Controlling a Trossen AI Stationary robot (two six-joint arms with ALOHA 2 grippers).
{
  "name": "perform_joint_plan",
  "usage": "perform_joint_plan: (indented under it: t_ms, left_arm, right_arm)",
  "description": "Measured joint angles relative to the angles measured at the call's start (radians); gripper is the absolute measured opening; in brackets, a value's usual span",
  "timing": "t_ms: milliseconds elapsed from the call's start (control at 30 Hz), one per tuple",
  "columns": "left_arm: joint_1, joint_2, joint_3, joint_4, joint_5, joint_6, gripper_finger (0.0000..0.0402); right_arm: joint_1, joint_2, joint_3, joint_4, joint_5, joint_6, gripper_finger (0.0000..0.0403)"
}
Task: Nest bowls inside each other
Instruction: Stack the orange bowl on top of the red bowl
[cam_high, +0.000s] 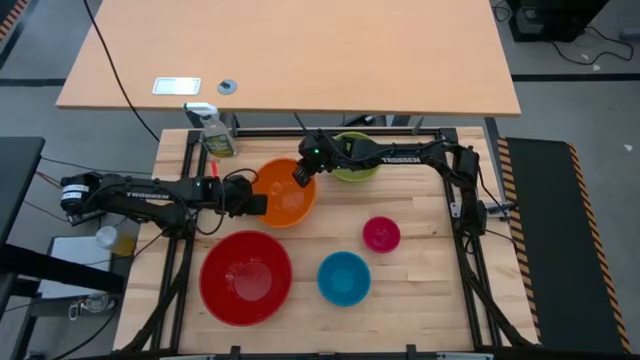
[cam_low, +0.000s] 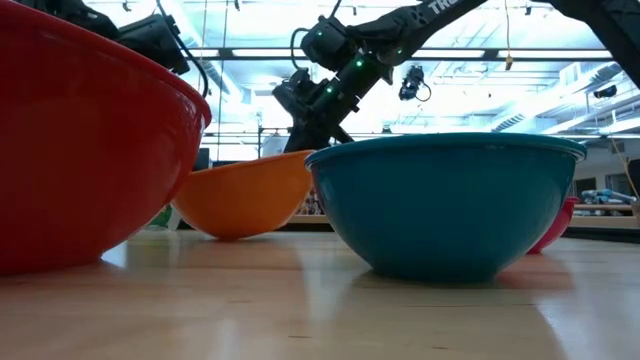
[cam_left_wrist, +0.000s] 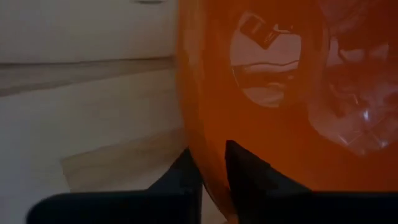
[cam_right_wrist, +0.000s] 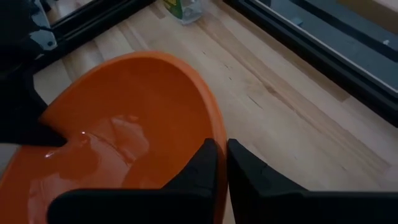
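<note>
meanwhile the orange bowl (cam_high: 285, 193), seemingly tilted off the wooden table (cam_high: 420, 270) between red bowl (cam_high: 245, 277), green bowl (cam_high: 352, 158) and spray bottle (cam_high: 214, 131), has both rims pinched: left gripper (cam_high: 256, 204), right gripper (cam_high: 301, 172).

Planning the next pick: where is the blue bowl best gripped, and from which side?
Grip the blue bowl by its thin rim, coming from above with one finger inside the wall. It stands upright and open. The rim side facing the magenta bowl looks freer than the side beside the red bowl.
</note>
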Motion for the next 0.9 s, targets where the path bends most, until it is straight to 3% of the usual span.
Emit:
perform_joint_plan:
  t_ms: [767, 900]
  left_arm:
    - [0.053, -0.159, 0.112, -0.287, 0.015, 0.173, 0.0052]
    - [0.07, -0.198, 0.141, -0.3, 0.01, 0.184, 0.0052]
  right_arm:
    - [0.048, -0.015, 0.001, 0.01, -0.039, 0.004, 0.003]
    - [0.043, -0.039, 0.053, -0.014, -0.039, -0.002, 0.003]
